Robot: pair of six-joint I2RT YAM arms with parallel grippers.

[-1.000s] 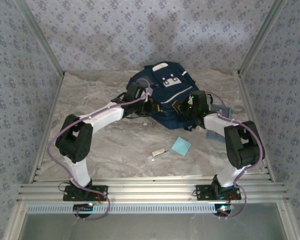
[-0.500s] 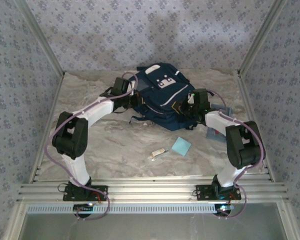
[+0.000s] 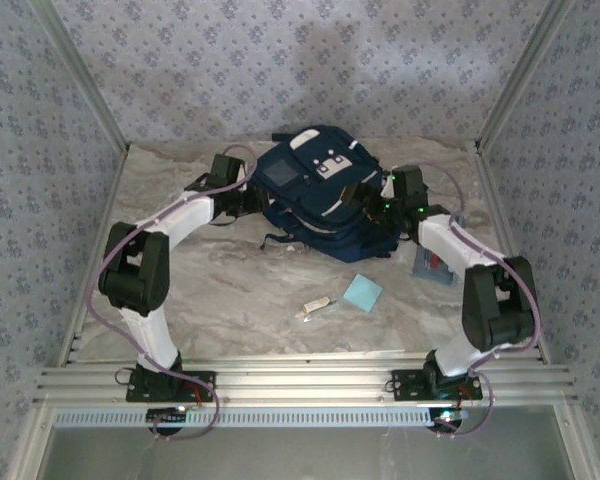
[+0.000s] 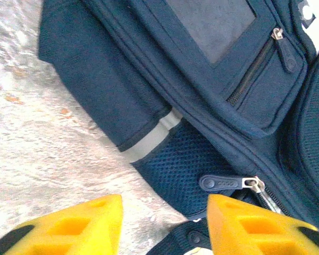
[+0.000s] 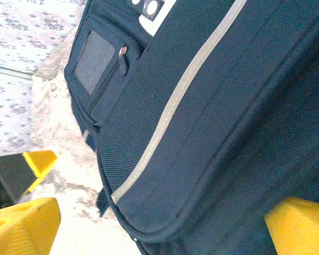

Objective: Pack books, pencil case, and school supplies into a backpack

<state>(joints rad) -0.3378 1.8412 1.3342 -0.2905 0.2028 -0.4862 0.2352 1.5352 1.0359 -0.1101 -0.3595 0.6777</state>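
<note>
**Both grippers released beside the backpack, small supplies lying nearer you**

Nearest your arm bases, the slim white stick (image 3: 317, 307) lies flat on the marbled table (image 3: 230, 290). Just beside it, to the right, sits the light-blue pad (image 3: 362, 292); the two are close but apart. Further right and a little farther back, the grey pencil case (image 3: 430, 265) lies flat, partly covered by your right forearm.

Beyond these, both arms reach inward to the backpack (image 3: 320, 190), which lies on the far half of the table with its white patches facing up.

Your left gripper (image 3: 250, 198) is at the pack's left side. In its wrist view the left gripper (image 4: 164, 210) has its yellow fingers apart with nothing between them, over bare table and the pack's mesh side, close to a zipper pull (image 4: 223, 183).

Your right gripper (image 3: 368, 200) is at the pack's right side. Its wrist view shows the right gripper (image 5: 162, 212) spread wide, with the navy side panel and its white stripe (image 5: 186, 90) filling the gap. You cannot tell there whether either finger touches the fabric.
</note>
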